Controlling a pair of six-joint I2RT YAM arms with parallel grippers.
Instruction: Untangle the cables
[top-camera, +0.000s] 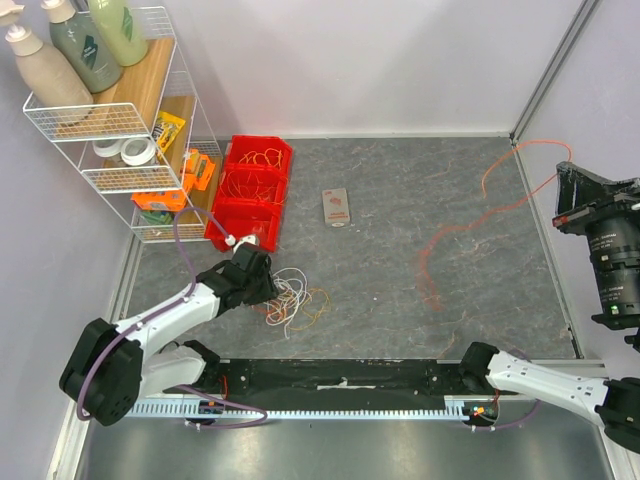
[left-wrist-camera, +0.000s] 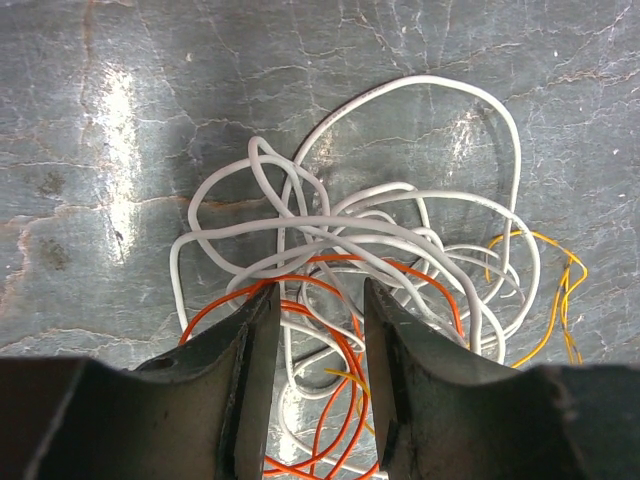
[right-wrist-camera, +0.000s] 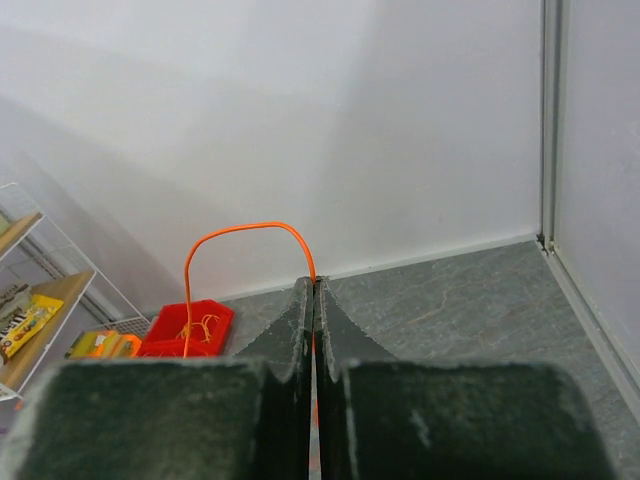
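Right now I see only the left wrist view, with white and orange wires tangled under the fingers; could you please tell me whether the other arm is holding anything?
Observer: Yes. The right gripper is shut on a thin orange wire that arcs up out of its tips.
Operator: Thank you. Where does that wire run?
Observer: In the top view it drops from the raised gripper onto the grey stone-patterned table on the right, with bare surface between it and the tangle of white and orange wires.
Operator: Are there wires anywhere else?
Observer: Yes, the red plastic bin beyond the left arm holds more orange coils.
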